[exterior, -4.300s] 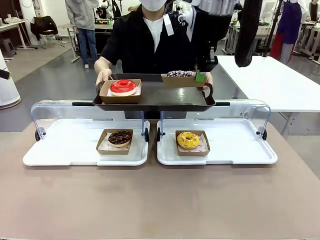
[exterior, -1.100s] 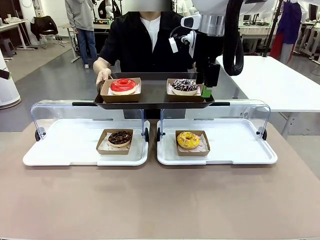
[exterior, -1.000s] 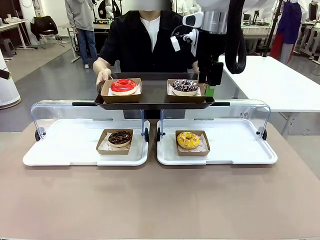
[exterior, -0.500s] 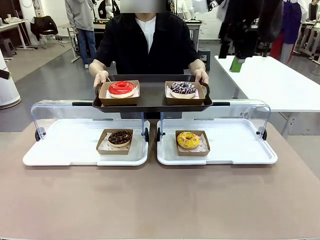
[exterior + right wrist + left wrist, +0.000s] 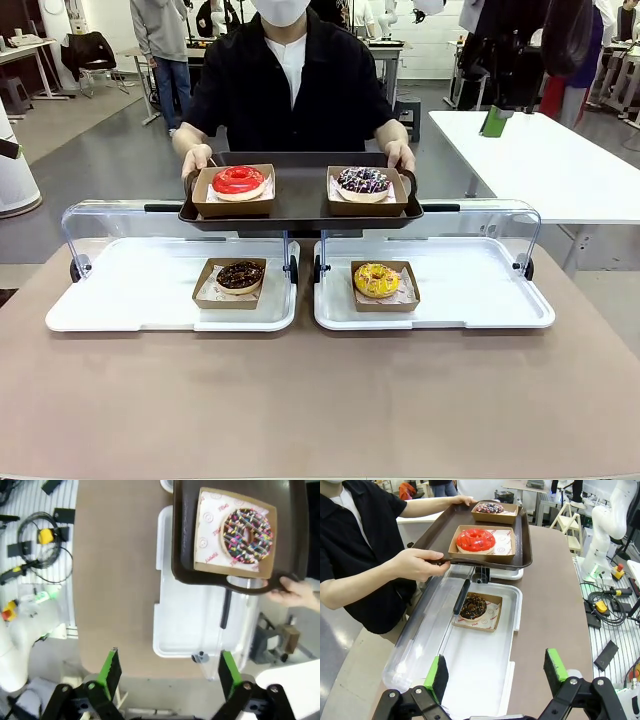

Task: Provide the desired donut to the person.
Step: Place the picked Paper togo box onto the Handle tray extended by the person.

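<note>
The person in a black jacket holds a dark brown tray with both hands. On it sit a red-glazed donut and a sprinkled chocolate donut, each in a brown paper box. My right gripper hangs high at the far right, away from the tray. In the right wrist view my right gripper is open and empty, looking down on the sprinkled donut. My left gripper is open and empty out to the left of the left white tray.
Two white trays with raised clear lids lie on the brown table. The left white tray holds a chocolate donut and the right white tray holds a yellow donut. A white table stands at the far right.
My right arm has lifted up and away to the right from the person's tray, leaving the sprinkled donut box on it. The person has brought the tray slightly lower.
</note>
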Tool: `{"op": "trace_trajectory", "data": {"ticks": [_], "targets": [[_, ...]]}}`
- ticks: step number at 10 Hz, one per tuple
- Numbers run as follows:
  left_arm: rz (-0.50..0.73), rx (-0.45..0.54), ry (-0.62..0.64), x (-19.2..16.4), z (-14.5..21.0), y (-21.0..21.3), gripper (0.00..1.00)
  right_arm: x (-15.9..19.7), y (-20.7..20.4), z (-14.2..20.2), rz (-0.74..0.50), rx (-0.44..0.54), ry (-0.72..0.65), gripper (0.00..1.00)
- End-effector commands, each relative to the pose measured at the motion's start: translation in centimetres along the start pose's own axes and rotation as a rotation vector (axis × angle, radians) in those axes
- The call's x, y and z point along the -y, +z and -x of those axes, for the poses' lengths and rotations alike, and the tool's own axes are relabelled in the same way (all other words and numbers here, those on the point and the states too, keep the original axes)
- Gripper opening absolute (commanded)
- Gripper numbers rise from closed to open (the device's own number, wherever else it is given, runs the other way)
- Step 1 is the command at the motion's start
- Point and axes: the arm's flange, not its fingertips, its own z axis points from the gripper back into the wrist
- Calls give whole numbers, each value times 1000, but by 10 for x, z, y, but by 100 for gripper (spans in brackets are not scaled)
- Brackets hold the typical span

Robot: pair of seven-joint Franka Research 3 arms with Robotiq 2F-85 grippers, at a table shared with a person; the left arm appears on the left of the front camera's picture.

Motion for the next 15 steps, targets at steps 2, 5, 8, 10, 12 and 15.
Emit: {"op": "trace_trajectory", "data": {"ticks": [2, 5, 8, 10, 12, 15], "targets": [[-6, 4, 0, 0, -1, 1, 100, 0, 0, -5, 0, 0, -6, 100], [-6, 4, 0, 0, -1, 1, 100, 0, 0, -5, 0, 0, -6, 100], [-6, 4, 0, 0, -1, 1, 100, 0, 0, -5, 0, 0, -6, 100], [-6, 4, 0, 0, -1, 1, 100, -1, 0, -5, 0, -1, 9, 100], [-6, 4, 0, 0, -1, 1, 100, -14, 31, 52, 6, 406, -214, 100], [-6, 4, 0, 0, -1, 1, 100, -42, 18, 136, -21, 558, -440, 100]]}}
